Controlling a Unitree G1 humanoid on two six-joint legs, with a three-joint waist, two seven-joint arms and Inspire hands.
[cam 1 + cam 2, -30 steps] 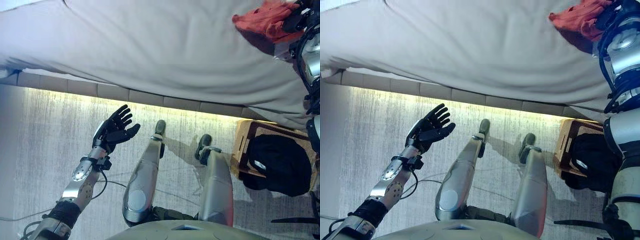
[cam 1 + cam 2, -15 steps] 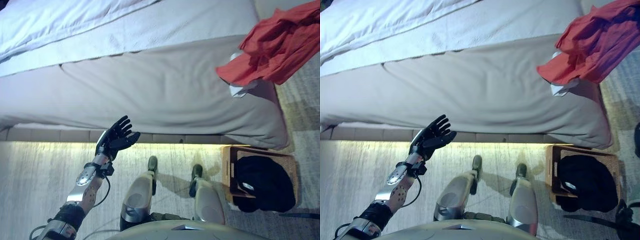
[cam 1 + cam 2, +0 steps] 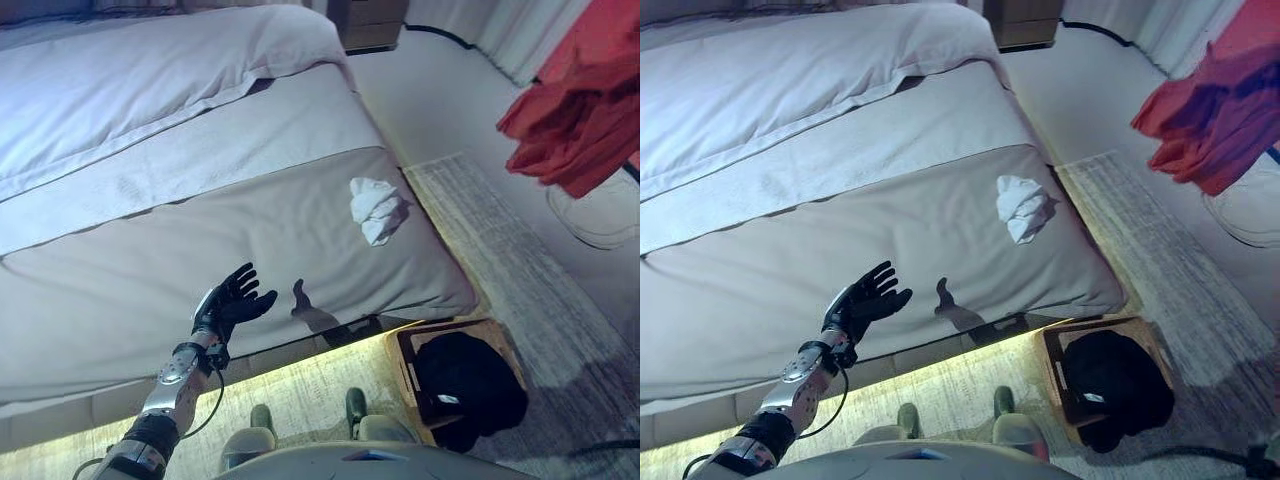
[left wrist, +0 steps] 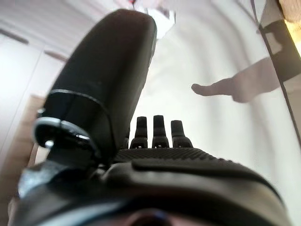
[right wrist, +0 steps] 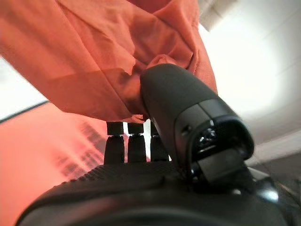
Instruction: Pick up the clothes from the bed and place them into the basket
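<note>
A red garment (image 3: 575, 110) hangs in the air at the upper right, out past the bed's corner and higher than the basket. In the right wrist view my right hand (image 5: 141, 183) has its thumb and fingers curled into the red cloth (image 5: 108, 61). A small white cloth (image 3: 378, 208) lies crumpled on the grey bed cover (image 3: 180, 250) near the bed's right corner. A wooden basket (image 3: 404, 362) stands on the floor by that corner, with a black garment (image 3: 468, 385) in it. My left hand (image 3: 232, 300) is open and empty, raised over the bed's near edge.
A grey rug (image 3: 530, 270) runs along the bed's right side under the basket. A wooden nightstand (image 3: 370, 25) and pale curtains (image 3: 510, 35) stand at the far end. A lit strip glows under the bed's near edge.
The camera view has swung and pulled back. The red garment has come up off the bed and hangs free at the right. The white cloth stays on the bed. The left hand stays raised.
</note>
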